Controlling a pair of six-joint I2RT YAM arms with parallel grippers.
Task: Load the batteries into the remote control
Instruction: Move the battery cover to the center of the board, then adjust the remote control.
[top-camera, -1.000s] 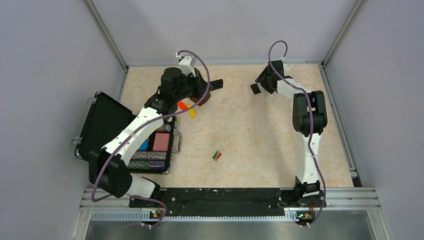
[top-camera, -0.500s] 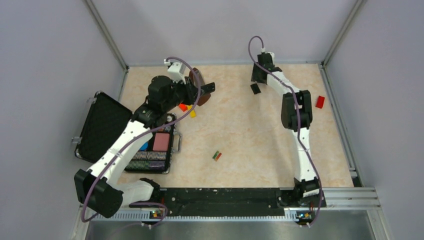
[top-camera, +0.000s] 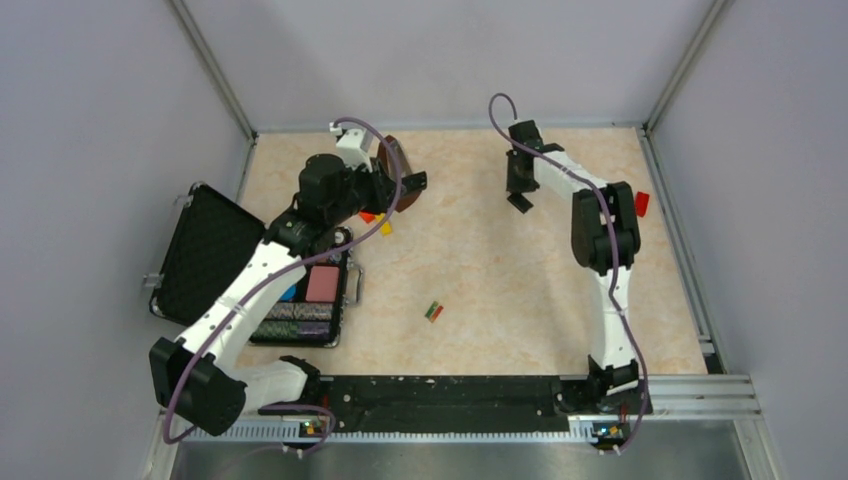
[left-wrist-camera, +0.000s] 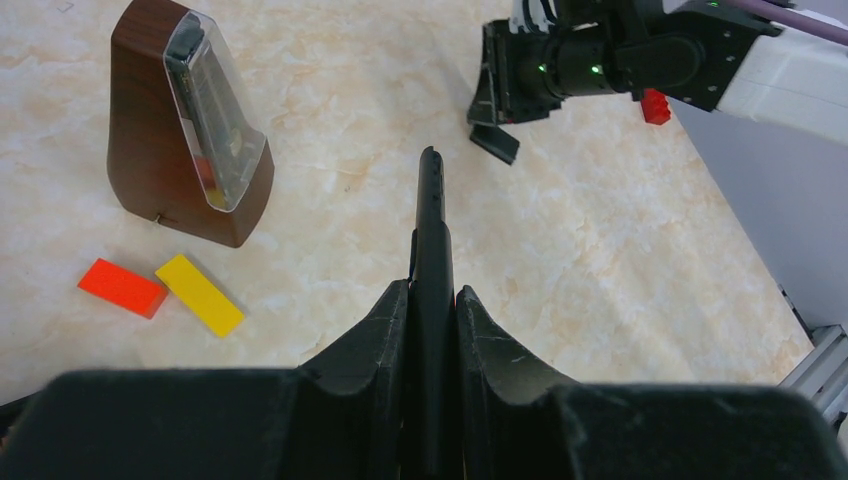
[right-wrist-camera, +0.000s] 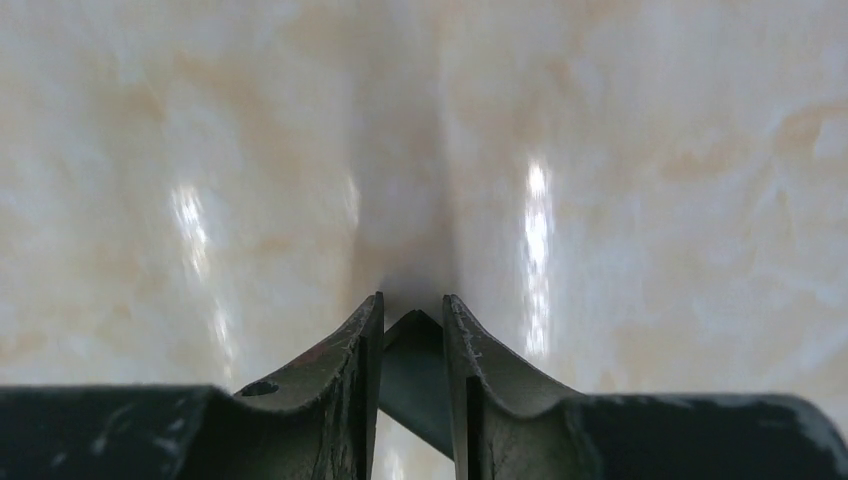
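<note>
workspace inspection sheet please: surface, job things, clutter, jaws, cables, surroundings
surface: beige marbled tabletop, nothing spilled seen
job's things: remote held edge-on; batteries lying together mid-table, not loaded
clutter: metronome with red block and yellow block beside it; second red block near right edge; open black case at left
jaws: left jaws shut on remote; right jaws shut on small black piece
cables: purple cable looped along each arm, no snag seen
surroundings: grey walls, metal frame rails
</note>
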